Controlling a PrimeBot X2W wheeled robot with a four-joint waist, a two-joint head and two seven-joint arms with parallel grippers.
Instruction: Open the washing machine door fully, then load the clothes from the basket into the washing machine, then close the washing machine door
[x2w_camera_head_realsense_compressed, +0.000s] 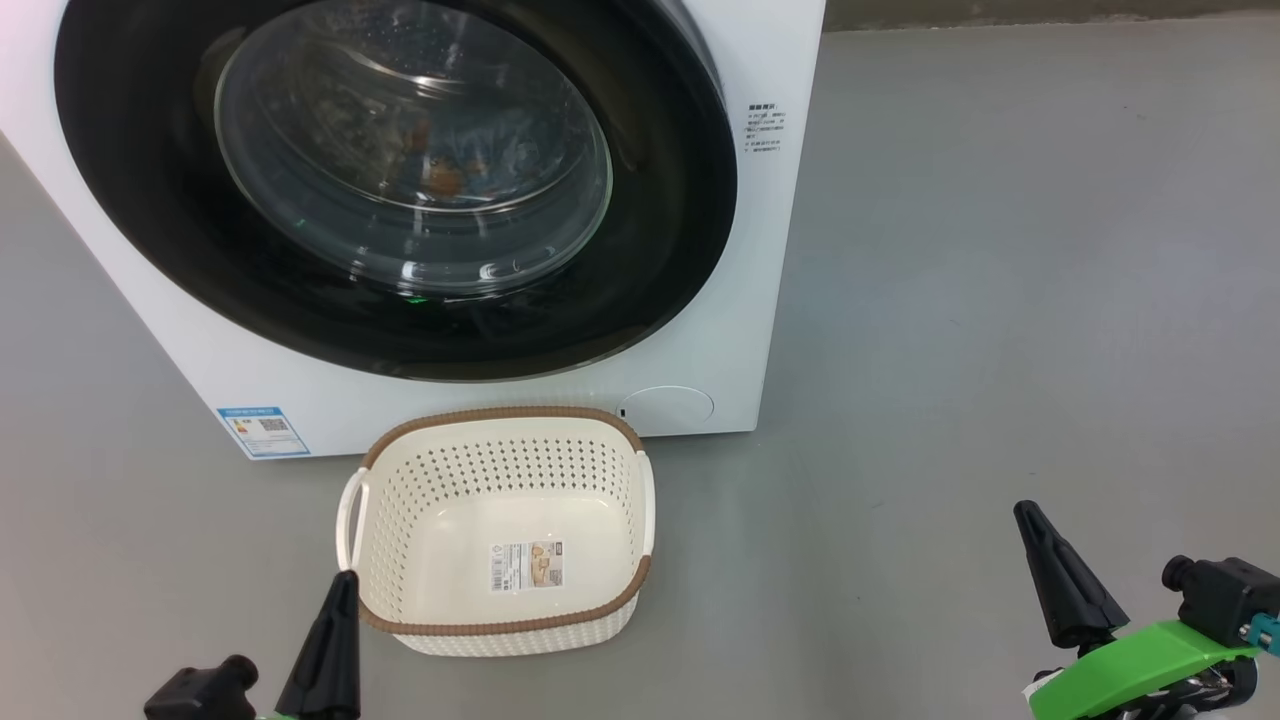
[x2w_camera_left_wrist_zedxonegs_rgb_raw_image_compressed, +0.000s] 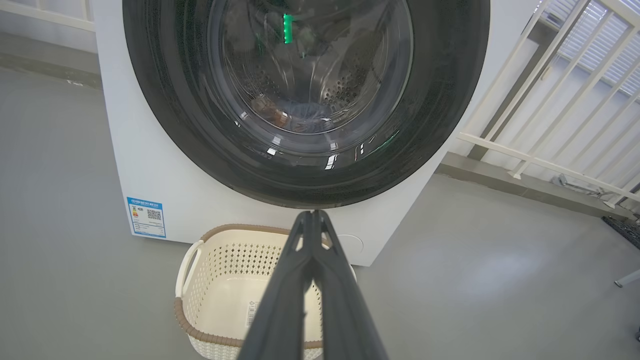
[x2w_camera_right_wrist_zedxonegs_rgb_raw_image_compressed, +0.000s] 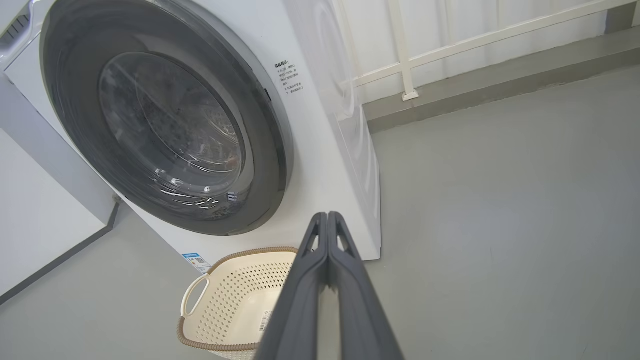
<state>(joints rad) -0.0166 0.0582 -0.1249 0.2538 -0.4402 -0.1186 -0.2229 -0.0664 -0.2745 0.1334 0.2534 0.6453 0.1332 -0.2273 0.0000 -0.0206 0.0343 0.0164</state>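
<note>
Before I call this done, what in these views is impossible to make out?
- Clothes: head view, glare on the door glass leaves just orange-brown patches; count unclear.
- Door's top: cut off by the top edge, head and left wrist views.
- Basket label: print too small, head view.
- Basket's right side: left wrist view, hidden by the left tool.

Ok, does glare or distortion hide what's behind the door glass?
Head view: highlights streak the washing machine door, yet the clothes show faintly as orange-brown patches. Left wrist view: a green reflection on the glass; the railing fans out. Right wrist view: the black rim looks hazy grey.
</note>
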